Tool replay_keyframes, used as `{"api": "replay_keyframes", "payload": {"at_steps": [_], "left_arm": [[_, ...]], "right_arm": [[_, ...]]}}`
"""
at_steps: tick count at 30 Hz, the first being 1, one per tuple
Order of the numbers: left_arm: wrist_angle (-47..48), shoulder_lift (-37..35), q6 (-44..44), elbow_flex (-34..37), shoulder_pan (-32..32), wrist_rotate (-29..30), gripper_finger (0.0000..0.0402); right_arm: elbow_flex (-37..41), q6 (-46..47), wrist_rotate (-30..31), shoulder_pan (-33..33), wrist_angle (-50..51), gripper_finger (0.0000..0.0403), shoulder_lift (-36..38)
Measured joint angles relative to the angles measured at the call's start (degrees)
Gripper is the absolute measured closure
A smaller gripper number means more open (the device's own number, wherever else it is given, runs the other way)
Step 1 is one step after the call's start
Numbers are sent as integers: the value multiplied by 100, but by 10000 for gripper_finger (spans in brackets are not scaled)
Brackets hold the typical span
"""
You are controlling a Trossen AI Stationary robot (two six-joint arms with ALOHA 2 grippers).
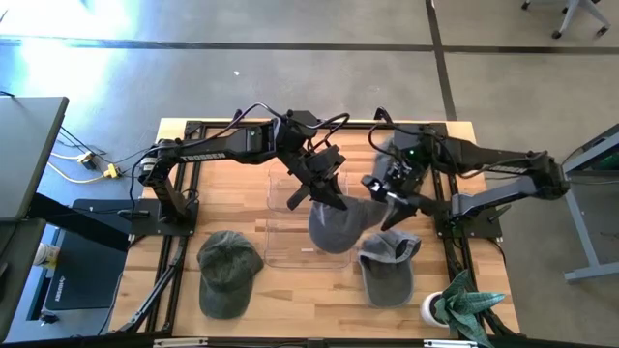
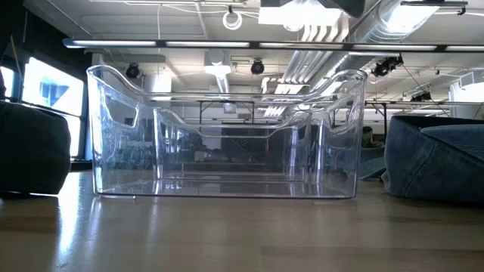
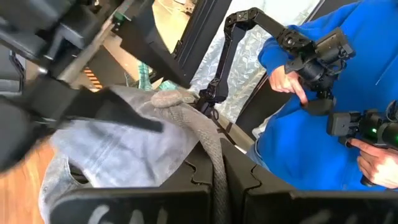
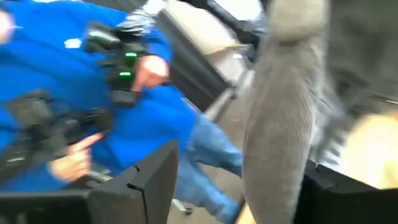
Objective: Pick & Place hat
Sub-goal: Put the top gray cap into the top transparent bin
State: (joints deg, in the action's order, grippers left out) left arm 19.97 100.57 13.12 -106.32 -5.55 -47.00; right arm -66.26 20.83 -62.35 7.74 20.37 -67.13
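Observation:
A grey hat (image 1: 337,230) hangs in the air over a clear plastic bin (image 1: 290,220), between my two grippers. My left gripper (image 1: 327,196) comes from the table's left and is shut on the hat. My right gripper (image 1: 389,198) comes from the right and is open, with the hat's brim (image 4: 277,143) running between its fingers. The low view shows the bin (image 2: 227,136) but not the lifted hat. A green hat (image 1: 228,273) and a denim hat (image 1: 389,266) lie flat on the table. My left gripper (image 3: 217,180) pinches the grey hat's rolled edge (image 3: 214,149) between its two fingers. The hat is lifted clear of the table and its crown (image 3: 118,149) sags beyond the fingers. My right gripper (image 4: 242,180) has the brim against the inner side of one finger (image 4: 348,186). A gap shows between the brim and the other finger (image 4: 143,180).
The green hat (image 2: 30,151) sits left of the bin and the denim hat (image 2: 435,159) right of it. A potted plant (image 1: 462,304) stands at the table's near right corner. Beyond the table a person in a blue top (image 3: 311,118) holds hand controllers.

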Motion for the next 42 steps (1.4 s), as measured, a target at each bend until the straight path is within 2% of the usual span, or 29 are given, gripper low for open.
{"api": "replay_keyframes", "payload": {"at_steps": [3,7,10,15,19,22,28,33,39,42], "left_arm": [[2,0,-13,0,42,31,401],[179,0,-224,0,137,132,401],[297,0,-290,0,196,176,401],[297,0,-301,0,219,292,401],[297,0,-102,0,221,709,401],[301,0,73,0,207,652,385],[286,0,215,0,111,567,282],[201,0,-3,0,105,184,210],[134,247,-271,9,108,600,201],[-111,412,-258,0,104,490,206]], "right_arm": [[195,621,-480,88,-990,222,11],[343,1193,-712,130,-1861,283,17],[435,1527,-820,132,-2187,330,17],[582,1662,-799,133,-2174,394,17],[606,1652,-530,121,-2194,390,42],[606,1564,-379,121,-2193,397,103],[606,1511,-105,121,-2191,398,319],[606,1513,-42,121,-2189,397,460],[606,1555,12,121,-2194,397,575],[601,1671,4,121,-2206,400,610]]}}
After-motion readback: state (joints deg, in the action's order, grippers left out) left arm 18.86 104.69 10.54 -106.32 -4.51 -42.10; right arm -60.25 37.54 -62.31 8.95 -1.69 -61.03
